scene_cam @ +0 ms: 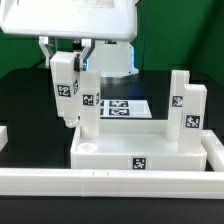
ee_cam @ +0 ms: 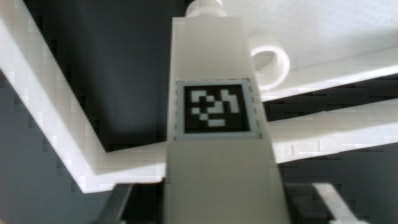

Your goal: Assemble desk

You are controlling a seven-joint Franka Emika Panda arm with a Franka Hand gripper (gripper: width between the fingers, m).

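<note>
The white desk top [scene_cam: 140, 150] lies flat on the black table with its raised rim up. Three short square legs stand on it: one at its far corner on the exterior view's left [scene_cam: 89, 105] and two on the exterior view's right [scene_cam: 179, 100] [scene_cam: 196, 118]. My gripper [scene_cam: 65, 48] is shut on another leg [scene_cam: 65, 88], which hangs upright just beside the left standing leg, its lower end above the table. In the wrist view this held leg [ee_cam: 217, 110] runs out from my gripper [ee_cam: 222, 208], its tag facing the camera. A round socket [ee_cam: 267, 62] of the desk top [ee_cam: 338, 135] shows beside the leg's tip.
The marker board [scene_cam: 122, 107] lies flat behind the desk top. A long white rail [scene_cam: 100, 181] edges the table in front and turns up along the exterior view's right [scene_cam: 214, 150]. Another white piece [scene_cam: 3, 137] shows at the left edge.
</note>
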